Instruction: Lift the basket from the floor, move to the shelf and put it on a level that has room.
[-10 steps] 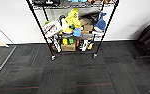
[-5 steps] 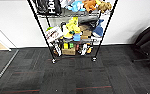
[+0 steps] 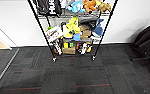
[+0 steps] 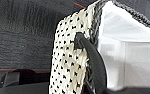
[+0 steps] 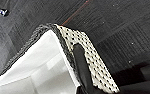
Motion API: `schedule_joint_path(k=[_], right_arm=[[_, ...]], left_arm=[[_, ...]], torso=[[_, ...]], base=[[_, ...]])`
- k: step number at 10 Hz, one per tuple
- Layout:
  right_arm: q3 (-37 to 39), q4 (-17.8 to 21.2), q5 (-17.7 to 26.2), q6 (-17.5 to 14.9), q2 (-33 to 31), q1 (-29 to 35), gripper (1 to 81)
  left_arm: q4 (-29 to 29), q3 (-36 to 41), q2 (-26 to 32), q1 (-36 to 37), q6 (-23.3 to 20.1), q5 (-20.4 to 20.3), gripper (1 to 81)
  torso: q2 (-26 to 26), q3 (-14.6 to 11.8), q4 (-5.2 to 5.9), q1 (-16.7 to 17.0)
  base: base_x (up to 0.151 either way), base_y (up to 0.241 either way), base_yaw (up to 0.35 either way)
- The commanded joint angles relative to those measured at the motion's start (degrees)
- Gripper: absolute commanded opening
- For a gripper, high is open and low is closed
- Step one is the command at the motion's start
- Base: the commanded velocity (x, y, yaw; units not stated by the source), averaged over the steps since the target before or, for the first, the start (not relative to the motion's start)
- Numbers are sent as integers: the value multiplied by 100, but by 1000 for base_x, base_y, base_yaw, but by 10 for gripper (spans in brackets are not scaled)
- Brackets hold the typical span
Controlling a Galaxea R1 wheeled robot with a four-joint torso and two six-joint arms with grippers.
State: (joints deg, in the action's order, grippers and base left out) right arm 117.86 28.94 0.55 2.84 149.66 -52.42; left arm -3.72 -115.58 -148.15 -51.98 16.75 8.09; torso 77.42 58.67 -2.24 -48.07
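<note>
1. About as close now as a second ago, the shelf (image 3: 73,30) takes up much the same share of the head view, its two front casters at nearly the same height in the picture; the whole picture has barely shifted, so the camera has hardly moved and the rack has not.
2. It is a black wire rack standing on dark carpet against a white wall. Three crowded tiers can be seen.
3. On the top visible tier sit a black bag with white lettering (image 3: 49,7), a blue plush toy (image 3: 76,6) and an orange plush toy (image 3: 90,5).
4. On the tier below lie a yellow plush toy (image 3: 72,26), a white box (image 3: 54,33) tilted at the left edge and a dark blue toy (image 3: 98,29); a cardboard box (image 3: 69,50) rests at the bottom.
5. One black office chair (image 3: 147,42) stands at the right, well apart from the rack.
6. The basket (image 4: 71,62), cream with dark dots and a white lining, hangs above the carpet in both wrist views.
7. One black gripper finger (image 4: 91,57) shows against its side in the left wrist view, and one (image 5: 81,65) in the right wrist view.
8. Whether either gripper's jaws are clenched or released, I cannot tell.
</note>
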Motion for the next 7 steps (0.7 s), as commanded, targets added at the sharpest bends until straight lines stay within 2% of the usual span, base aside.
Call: schedule_joint_path(k=[1, 2, 3, 7], right_arm=[[-132, 129, 349, 68, -197, 447, 10], [-237, 129, 349, 76, -233, 455, 10], [-396, 129, 349, 102, -311, 473, 10], [-634, 129, 271, 103, -444, 359, 10]], left_arm=[[-68, 123, 198, 412, 21, 421, 10], [-103, 176, 232, 482, 21, 543, 10], [-112, 254, 268, 544, 21, 597, 10], [-112, 316, 259, 535, 21, 614, 10]], torso=[[-553, 0, 0, 356], [-752, 0, 0, 483], [-955, -355, 0, 612], [-1648, -898, 0, 1056]], base=[[0, 0, 0], [0, 0, 0], [0, 0, 0], [0, 0, 0]])
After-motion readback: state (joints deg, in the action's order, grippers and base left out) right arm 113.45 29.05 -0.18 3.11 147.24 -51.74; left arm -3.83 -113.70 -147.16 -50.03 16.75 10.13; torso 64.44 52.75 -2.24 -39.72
